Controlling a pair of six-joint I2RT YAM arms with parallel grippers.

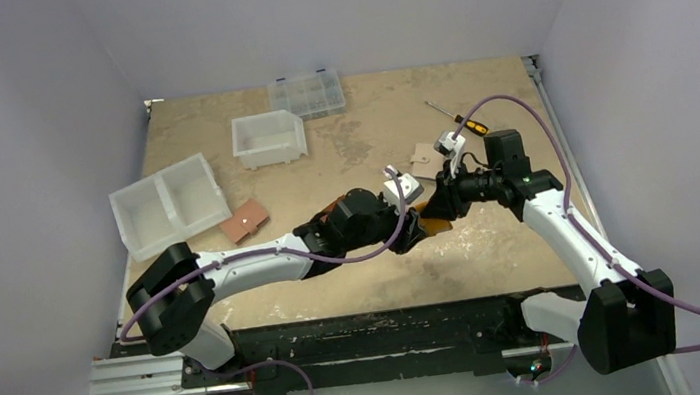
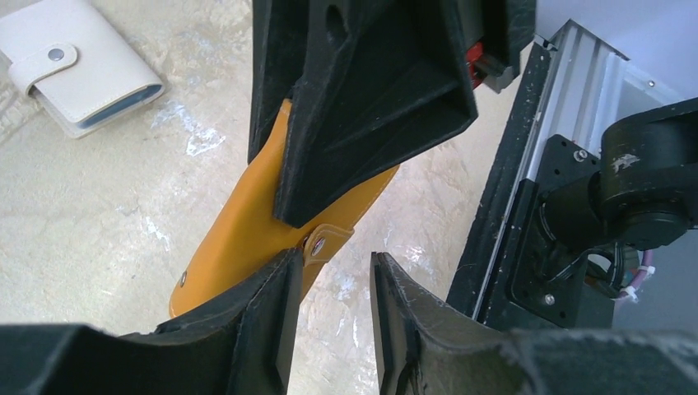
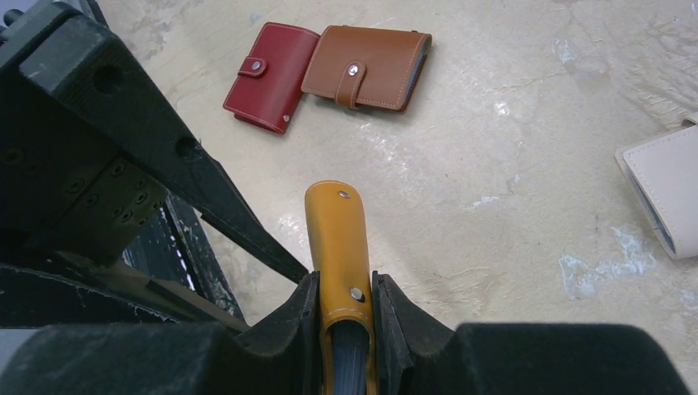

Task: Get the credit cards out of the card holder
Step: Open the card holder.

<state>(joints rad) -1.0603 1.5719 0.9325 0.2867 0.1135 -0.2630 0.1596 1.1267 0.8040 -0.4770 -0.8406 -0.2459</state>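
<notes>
The sandy table (image 1: 355, 267) fills the overhead shot, with both arms folded in toward its middle, the left arm (image 1: 253, 260) sweeping in from one side and the right arm (image 1: 571, 221) from the other. At the far left stands a white two-compartment bin (image 1: 169, 205); beyond it are a smaller white bin (image 1: 268, 137) and a clear organizer box (image 1: 306, 94). A cream wallet (image 2: 78, 62) lies flat and snapped shut. A brown wallet (image 3: 366, 66) and a dark red wallet (image 3: 267, 74) sit side by side, touching, well apart from the action.

Now the one that matters: the mustard-yellow card holder (image 3: 339, 239) is pinched firmly in the right gripper (image 3: 343, 284), one finger pressed on each face, over the near-centre of the table between the two wrists; it is held clear of the surface. The left gripper (image 2: 335, 259) sits right up against it with its jaws parted and nothing between them; one of its fingers (image 2: 272, 313) overlaps the holder's lower end, and the snap tab (image 2: 329, 239) hangs just above the gap.

Out by the far right edge lies a screwdriver (image 1: 458, 122) with a yellow-and-black handle. Inside the holder's mouth, a dark ribbed stack shows between the right gripper's fingers; those are the credit cards (image 3: 350, 354), tucked inside the holder.
</notes>
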